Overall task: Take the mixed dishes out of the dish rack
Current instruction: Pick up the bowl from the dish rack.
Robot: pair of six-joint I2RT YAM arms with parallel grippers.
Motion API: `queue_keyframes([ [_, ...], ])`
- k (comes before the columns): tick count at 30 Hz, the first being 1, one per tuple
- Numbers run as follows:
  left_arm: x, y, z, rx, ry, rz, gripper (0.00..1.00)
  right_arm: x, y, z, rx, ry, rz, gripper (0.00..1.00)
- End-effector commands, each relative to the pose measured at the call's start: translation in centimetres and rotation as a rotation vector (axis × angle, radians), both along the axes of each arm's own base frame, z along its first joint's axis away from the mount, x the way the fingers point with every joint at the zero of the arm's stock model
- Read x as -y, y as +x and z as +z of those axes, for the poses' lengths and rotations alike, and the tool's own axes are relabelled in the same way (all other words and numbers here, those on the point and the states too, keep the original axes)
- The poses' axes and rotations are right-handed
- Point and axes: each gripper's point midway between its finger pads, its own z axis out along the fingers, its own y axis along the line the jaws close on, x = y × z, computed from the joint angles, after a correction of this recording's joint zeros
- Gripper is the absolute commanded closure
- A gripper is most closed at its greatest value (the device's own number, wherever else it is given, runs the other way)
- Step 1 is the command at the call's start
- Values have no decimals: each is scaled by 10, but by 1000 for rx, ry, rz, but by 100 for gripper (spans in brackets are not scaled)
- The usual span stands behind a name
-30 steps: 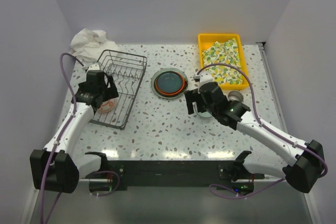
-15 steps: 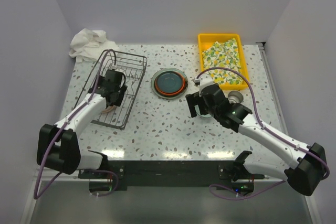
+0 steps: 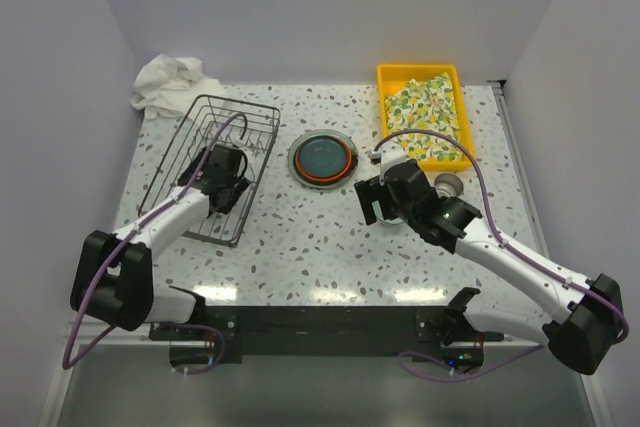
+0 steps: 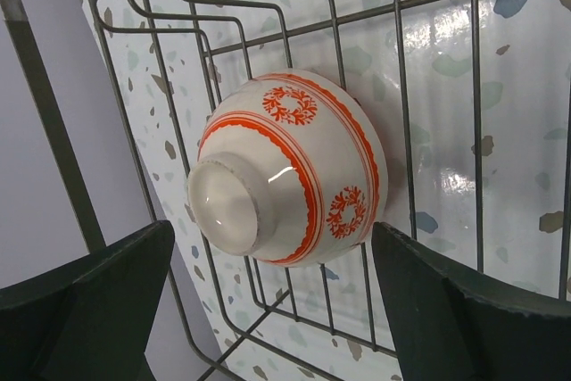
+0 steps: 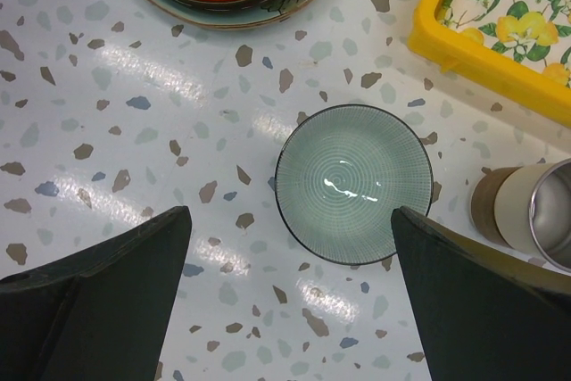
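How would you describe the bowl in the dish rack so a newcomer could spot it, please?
Find the wire dish rack on the table's left. Inside, before the open left gripper, lies a small white bowl. Red bands and wreath motifs distinguish it from the green bowl outside.

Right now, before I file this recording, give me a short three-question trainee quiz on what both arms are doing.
1. True or false: the white bowl with orange-red pattern lies inside the dark wire dish rack.
2. In the right wrist view, what sits below, between the right arm's fingers? A) a pale green ribbed bowl B) a glass jar C) a wooden spoon
3. Are the left arm's fingers open or shut?
Key: 1 true; 2 A; 3 open.
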Motion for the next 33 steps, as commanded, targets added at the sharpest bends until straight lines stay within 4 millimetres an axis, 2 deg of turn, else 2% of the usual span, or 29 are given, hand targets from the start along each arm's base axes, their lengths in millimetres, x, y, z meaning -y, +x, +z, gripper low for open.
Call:
queue_keyframes([
  [1,4,10,-2,17,15,-37,3,2,3,2,19,-13,-1,1],
  [8,3,9,-18,-19,50,-24,2,1,3,0,17,-13,1,2],
  [15,-2,8,-21,13,92,31,1,1,3,-4,9,-14,4,2],
  [33,0,5,-39,52,164,96,0,-3,1,-9,-14,-13,21,2],
])
